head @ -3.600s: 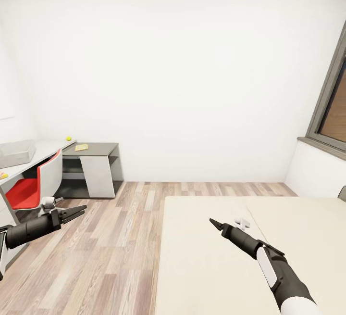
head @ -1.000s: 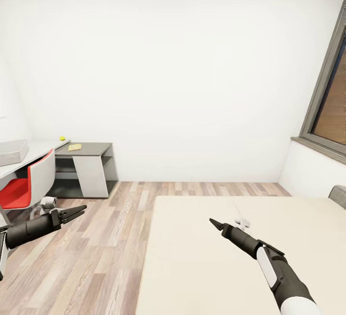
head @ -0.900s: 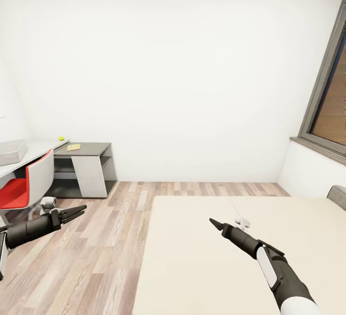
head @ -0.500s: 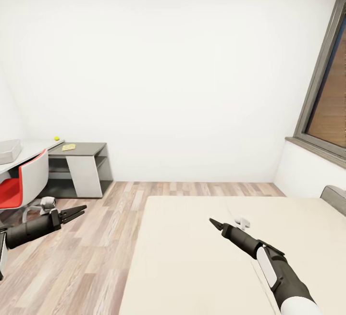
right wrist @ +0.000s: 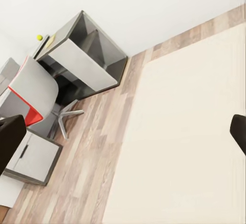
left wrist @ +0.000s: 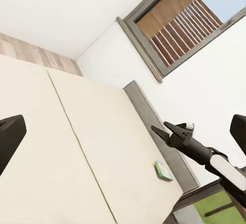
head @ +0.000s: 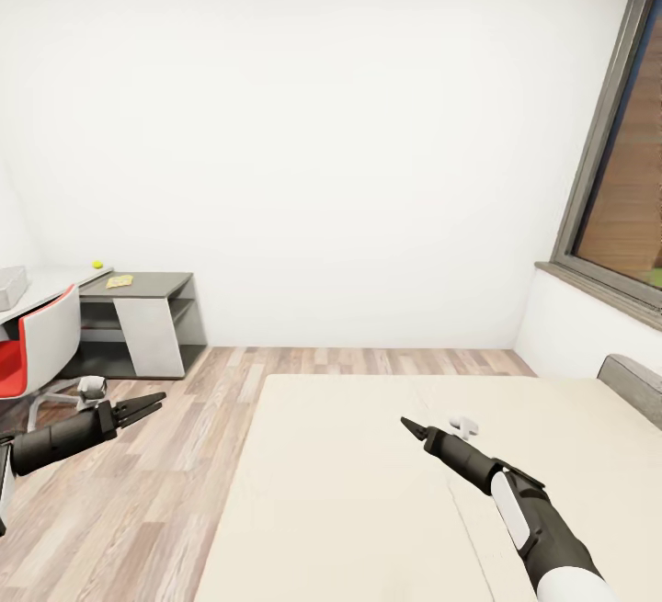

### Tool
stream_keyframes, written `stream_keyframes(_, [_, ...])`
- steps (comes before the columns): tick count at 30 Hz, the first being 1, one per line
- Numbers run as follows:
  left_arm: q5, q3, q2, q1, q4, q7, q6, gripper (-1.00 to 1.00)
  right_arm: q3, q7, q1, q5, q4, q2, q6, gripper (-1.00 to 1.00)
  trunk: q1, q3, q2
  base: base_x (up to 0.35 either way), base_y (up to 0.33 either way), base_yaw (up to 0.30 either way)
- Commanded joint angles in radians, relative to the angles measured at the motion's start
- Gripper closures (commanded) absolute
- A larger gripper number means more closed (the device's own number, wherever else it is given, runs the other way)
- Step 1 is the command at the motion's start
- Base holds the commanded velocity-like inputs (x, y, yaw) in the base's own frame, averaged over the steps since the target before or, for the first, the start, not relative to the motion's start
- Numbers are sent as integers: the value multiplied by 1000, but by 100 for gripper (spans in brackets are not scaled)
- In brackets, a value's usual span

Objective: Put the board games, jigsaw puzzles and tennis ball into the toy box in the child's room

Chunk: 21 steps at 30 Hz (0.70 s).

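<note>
The bed [head: 349, 492] with its beige pads fills the lower right, and its grey headboard [head: 633, 383] is at the far right. A small white-and-green board game [left wrist: 164, 170] lies on the bed close to the headboard. The table [head: 152, 284] stands at the far left against the wall. On it are the yellow tennis ball [head: 97, 265] and a small flat yellowish item [head: 119, 282], too small to identify. A grey toy box [head: 8, 287] is cut off by the left edge. My left gripper [head: 154, 399] hangs open over the floor. My right gripper [head: 405, 422] is open above the bed. Both are empty.
A red-and-white swivel chair [head: 41, 345] stands at the table. Wooden floor [head: 165, 473] runs between table and bed. A window [head: 616, 179] with a grey frame is in the right wall above a grey-brown ledge.
The whole view has swung to the right: the table and chair slid toward the left edge, and more of the window and the headboard came in. Both arms keep their pose.
</note>
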Motion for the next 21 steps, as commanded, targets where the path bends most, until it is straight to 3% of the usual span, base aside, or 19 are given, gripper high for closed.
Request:
stream_keyframes(1, [-11, 2, -1, -1, -1, -9, 10, -100, -2, 2, 0, -9, 0, 0, 9, -100, 0, 0, -1, 0, -243, 0])
stream_keyframes(21, [-11, 2, -1, -1, -1, -9, 10, -100, -1, 2, 0, -9, 0, 0, 9, -100, 0, 0, -1, 0, -228, 0])
